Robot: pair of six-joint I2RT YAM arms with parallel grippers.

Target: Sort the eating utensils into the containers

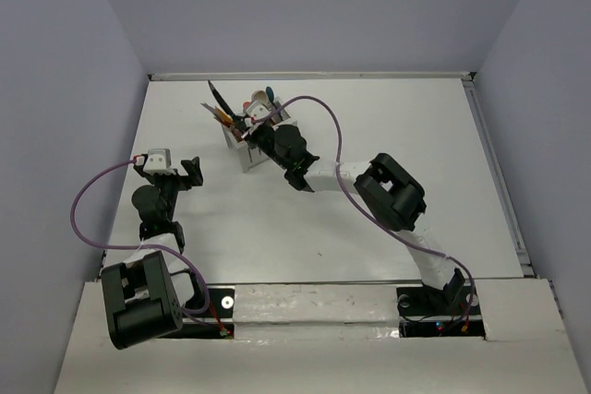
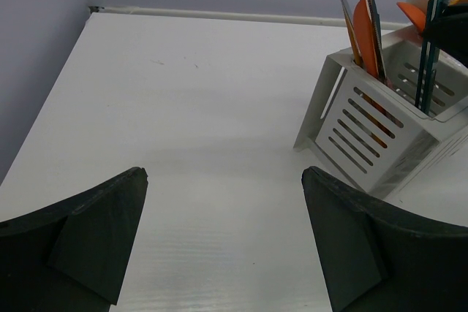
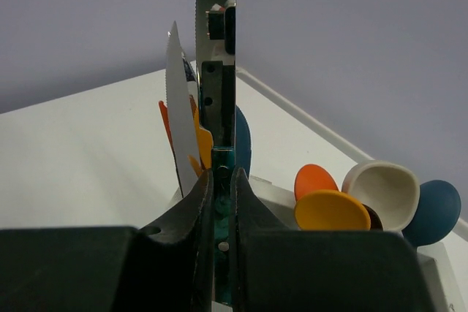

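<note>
The white perforated caddy point(image 1: 251, 147) stands at the table's far middle; it also shows in the left wrist view point(image 2: 380, 133). One compartment holds several upright knives point(image 2: 364, 31), the other spoons: orange point(image 3: 316, 178), yellow point(image 3: 333, 211), beige point(image 3: 382, 191) and blue point(image 3: 431, 210). My right gripper point(image 3: 220, 177) is shut on the teal handle of a dark-bladed serrated knife point(image 3: 217, 42), held upright over the caddy among the other knives. In the top view the right gripper point(image 1: 251, 126) is right above the caddy. My left gripper point(image 2: 223, 174) is open and empty over bare table, left of the caddy.
The left gripper point(image 1: 191, 173) hovers at the table's left side, near the left wall. The back wall and table rim point(image 2: 219, 14) lie behind the caddy. A purple cable point(image 1: 328, 117) loops from the right arm.
</note>
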